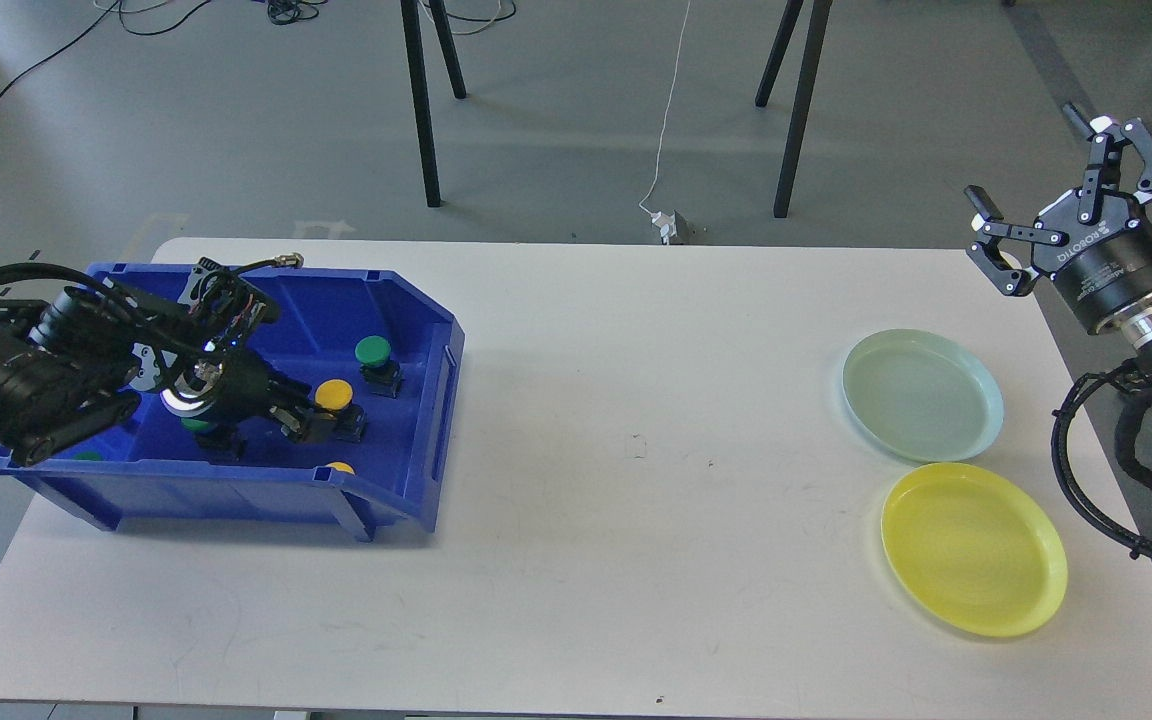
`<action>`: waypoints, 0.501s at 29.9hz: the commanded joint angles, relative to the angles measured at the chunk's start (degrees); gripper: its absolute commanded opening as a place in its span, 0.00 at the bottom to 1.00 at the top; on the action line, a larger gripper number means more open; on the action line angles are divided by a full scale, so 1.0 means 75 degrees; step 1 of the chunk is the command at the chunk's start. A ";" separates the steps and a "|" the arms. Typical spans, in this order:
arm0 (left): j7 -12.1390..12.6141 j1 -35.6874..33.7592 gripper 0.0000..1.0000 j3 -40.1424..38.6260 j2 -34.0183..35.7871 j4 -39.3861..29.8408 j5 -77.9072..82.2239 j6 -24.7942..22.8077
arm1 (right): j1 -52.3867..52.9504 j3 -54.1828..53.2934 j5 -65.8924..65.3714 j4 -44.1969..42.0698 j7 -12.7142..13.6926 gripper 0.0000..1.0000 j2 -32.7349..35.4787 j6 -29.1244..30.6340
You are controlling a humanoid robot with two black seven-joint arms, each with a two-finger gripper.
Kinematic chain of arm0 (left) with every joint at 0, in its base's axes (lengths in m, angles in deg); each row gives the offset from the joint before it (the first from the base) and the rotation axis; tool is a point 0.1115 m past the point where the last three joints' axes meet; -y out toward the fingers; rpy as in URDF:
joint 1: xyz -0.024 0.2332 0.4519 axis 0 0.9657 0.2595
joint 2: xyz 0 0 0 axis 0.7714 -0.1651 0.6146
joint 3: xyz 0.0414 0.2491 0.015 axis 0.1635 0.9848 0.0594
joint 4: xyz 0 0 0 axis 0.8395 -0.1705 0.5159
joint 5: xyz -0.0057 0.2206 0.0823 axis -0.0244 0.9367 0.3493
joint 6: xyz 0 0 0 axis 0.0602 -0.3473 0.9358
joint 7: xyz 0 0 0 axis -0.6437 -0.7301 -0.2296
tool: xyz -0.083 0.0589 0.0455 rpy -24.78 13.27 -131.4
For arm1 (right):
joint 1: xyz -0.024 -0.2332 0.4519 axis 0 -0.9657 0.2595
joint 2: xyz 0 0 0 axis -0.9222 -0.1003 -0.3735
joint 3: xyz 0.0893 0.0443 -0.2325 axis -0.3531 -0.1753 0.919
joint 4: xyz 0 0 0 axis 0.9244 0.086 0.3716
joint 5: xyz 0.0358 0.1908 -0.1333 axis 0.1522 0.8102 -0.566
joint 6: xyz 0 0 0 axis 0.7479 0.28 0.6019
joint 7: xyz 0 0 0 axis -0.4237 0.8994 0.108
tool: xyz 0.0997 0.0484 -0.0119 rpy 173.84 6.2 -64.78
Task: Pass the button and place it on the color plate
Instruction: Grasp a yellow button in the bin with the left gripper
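Down inside blue bin [416,400], L gripper [321,412] reaching in from left edge, fingers either side of yellow-capped button [334,394] w/ black base; looks closed around it, base pinched btw fingertips. Dark wrist body just behind, w/ small bright ring lit on it, cables looping over arm toward bin's back wall. Just beyond that button, toward bin's far right corner, green-capped button [373,351] upright on its black base, near but apart from gripper. Second green cap [198,425] partly hidden under wrist; another bit of green [88,456] at bin's near-left, mostly blocked by arm. Sliver of another yellow cap [340,467] against bin's near wall. Bin sitting on white table [636,500], at left end, open sloped front facing right. Far across table, well apart from bin, two plates near right edge: pale green plate [922,395] farther back, yellow plate [974,548] closer, rims nearly touching; both bare. R gripper [1026,165] raised off table's far right corner, above & behind green plate, fingers spread wide, holding nothing. Beyond table: grey floor, black stand legs [423,110], white cable w/ plug [668,226].
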 commanded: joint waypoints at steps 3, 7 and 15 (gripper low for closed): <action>0.0000 -0.0001 0.87 -0.0249 -0.0048 -0.0010 -0.0003 0.0000 | -0.0042 0.0001 0.0000 -0.0001 0.0000 0.99 0.0000 0.0000; 0.0000 -0.0001 0.87 -0.0249 -0.0083 0.0001 -0.0003 -0.0023 | -0.0101 -0.0034 0.0000 -0.0001 0.0000 0.99 0.0000 0.0000; 0.0000 0.0011 0.71 -0.0238 -0.0095 0.0060 -0.0003 -0.0012 | -0.0253 -0.0163 0.0000 -0.0001 -0.0058 0.99 0.0000 0.0000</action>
